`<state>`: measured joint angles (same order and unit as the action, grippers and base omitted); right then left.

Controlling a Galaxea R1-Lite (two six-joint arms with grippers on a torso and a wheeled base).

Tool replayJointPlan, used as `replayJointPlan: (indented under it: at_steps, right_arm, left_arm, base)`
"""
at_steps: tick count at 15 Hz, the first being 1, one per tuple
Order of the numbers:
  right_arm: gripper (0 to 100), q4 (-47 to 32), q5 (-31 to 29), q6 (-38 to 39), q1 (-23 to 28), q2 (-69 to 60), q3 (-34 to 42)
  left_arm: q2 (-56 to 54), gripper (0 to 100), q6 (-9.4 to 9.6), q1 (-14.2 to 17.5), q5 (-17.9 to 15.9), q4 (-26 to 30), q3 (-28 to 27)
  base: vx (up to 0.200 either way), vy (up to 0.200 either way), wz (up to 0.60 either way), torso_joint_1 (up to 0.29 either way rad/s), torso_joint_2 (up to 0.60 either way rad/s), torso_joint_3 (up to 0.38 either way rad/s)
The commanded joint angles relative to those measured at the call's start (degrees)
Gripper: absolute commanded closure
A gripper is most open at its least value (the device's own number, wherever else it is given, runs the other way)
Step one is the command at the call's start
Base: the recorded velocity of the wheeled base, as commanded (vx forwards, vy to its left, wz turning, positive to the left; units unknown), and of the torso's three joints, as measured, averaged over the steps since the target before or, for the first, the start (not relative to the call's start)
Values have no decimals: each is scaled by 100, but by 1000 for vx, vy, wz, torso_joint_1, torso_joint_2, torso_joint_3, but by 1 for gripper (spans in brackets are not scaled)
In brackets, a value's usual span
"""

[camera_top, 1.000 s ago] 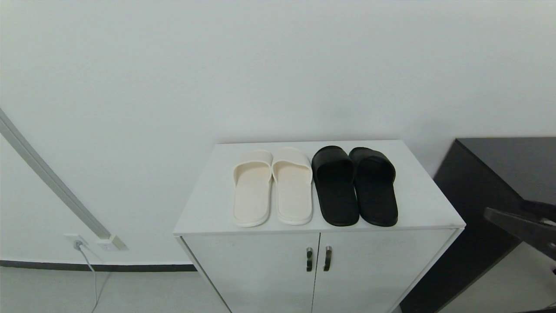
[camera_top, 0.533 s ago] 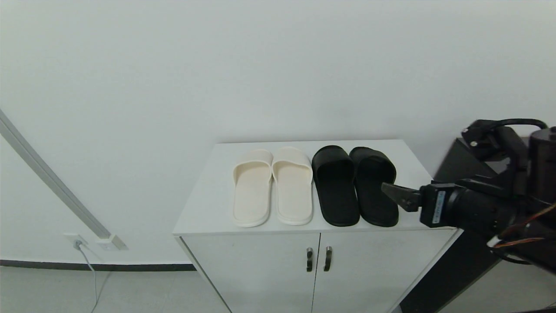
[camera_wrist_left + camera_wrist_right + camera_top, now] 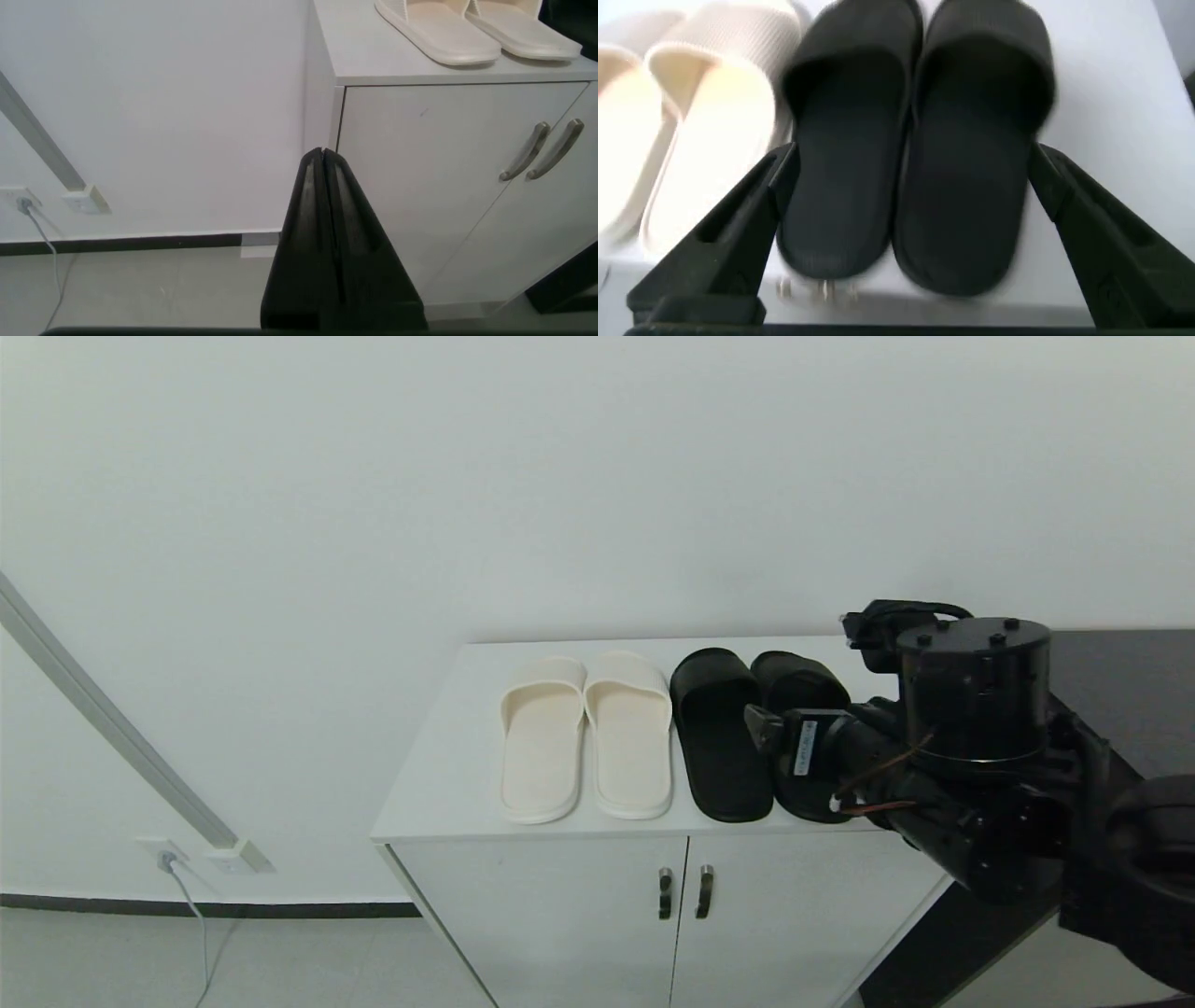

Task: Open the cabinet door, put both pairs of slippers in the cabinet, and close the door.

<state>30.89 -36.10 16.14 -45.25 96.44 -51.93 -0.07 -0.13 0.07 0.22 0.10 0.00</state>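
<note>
Right wrist view, black slippers (image 3: 850, 159) before hand (image 3: 910, 166)

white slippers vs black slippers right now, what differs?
Colour: the white slippers are cream, the black slippers black. Place: the white slippers lie on the robot's left of the cabinet top, the black slippers on its right. Gripper: the open right gripper frames the black slippers; the white slippers lie clear of it. Shared: both pairs lie flat, toes toward the wall, above shut cabinet doors.

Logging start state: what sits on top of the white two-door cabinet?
A cream pair of slippers and a black pair of slippers, side by side. The right hand covers part of the outer black slipper.
</note>
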Motion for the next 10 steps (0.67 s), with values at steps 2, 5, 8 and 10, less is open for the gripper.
replayJointPlan:
  at_steps: [2,5,8,10]
  right_arm:
    - [0,383,-126,-146,-10,701,-195]
    - [0,383,-231,-199,25,1017,-449]
    - [0,383,-319,-243,192,1448,-854]
    - [0,391,-319,-366,359,1668,-1117]
  left_arm:
    - [7,100,-4,1,4,-1,0]
    - [7,100,-4,1,4,-1,0]
    - [7,100,-4,1,4,-1,0]
    - [7,100,-4,1,4,-1,0]
  base:
    - [0,0,0,0,0,0]
    - [0,0,0,0,0,0]
    - [0,0,0,0,0,0]
    - [0,0,0,0,0,0]
